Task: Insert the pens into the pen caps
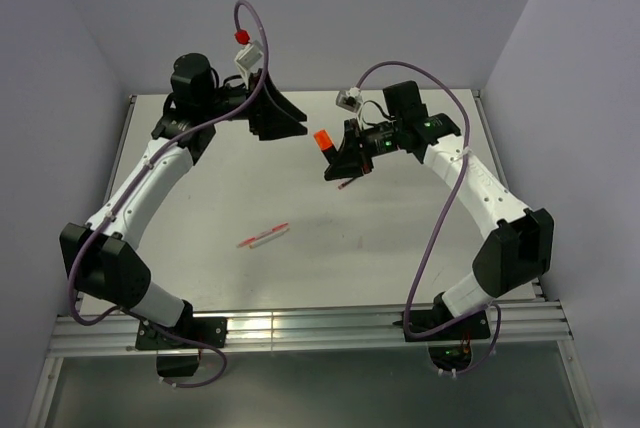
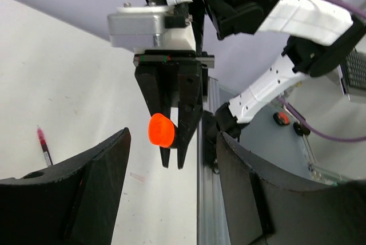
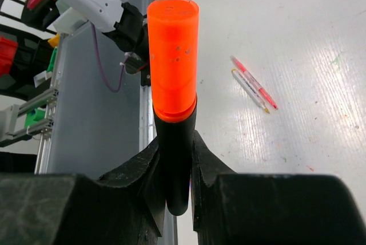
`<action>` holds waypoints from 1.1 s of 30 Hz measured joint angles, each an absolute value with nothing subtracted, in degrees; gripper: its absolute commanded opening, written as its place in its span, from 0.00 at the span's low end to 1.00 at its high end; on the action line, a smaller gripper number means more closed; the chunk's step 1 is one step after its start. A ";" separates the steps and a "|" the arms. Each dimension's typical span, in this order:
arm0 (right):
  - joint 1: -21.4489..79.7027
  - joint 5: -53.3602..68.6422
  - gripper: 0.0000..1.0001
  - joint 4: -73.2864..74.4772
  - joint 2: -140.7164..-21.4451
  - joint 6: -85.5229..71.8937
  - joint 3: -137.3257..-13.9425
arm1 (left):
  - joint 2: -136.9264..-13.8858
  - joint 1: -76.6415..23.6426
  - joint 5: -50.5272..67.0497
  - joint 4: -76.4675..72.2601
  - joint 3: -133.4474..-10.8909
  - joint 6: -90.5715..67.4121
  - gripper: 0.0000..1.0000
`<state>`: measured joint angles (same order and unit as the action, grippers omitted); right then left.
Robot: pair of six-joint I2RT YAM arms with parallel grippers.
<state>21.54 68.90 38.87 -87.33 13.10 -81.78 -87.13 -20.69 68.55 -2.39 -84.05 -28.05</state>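
My right gripper (image 1: 345, 156) is shut on the stubby black marker (image 3: 176, 165) and holds it above the table's middle back. An orange cap (image 3: 173, 56) sits on the marker's end and points toward the left gripper; it also shows in the top view (image 1: 322, 140) and the left wrist view (image 2: 161, 130). My left gripper (image 1: 285, 120) is open and empty, a short way left of the cap, with its jaws wide apart in the left wrist view (image 2: 171, 159). A thin dark-red pen (image 1: 347, 184) lies under the right gripper. A red pen (image 3: 255, 83) and a white pen (image 3: 247, 87) lie side by side on the table (image 1: 263, 236).
The white table (image 1: 400, 248) has a metal rail (image 1: 300, 328) along its near edge and grey walls on three sides. Purple cables (image 1: 440, 238) loop off both arms. No other caps show.
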 measured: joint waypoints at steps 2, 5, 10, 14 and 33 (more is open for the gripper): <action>21.54 69.34 0.00 38.26 -87.59 12.12 -82.17 | -87.00 -20.16 67.13 -4.80 -83.88 -30.04 0.65; 21.58 69.89 0.00 37.34 -87.68 10.76 -82.83 | -87.00 -20.29 65.56 -7.44 -83.02 -33.10 0.65; 21.76 70.04 0.00 36.45 -87.68 9.69 -84.01 | -87.00 -21.41 62.83 -9.23 -82.61 -36.58 0.64; 21.93 70.06 0.00 36.29 -87.68 9.39 -84.12 | -87.18 -22.83 61.54 -10.57 -82.61 -38.70 0.63; 21.96 69.97 0.00 36.14 -87.68 8.80 -84.12 | -89.21 -26.83 56.01 -8.78 -82.61 -37.65 0.41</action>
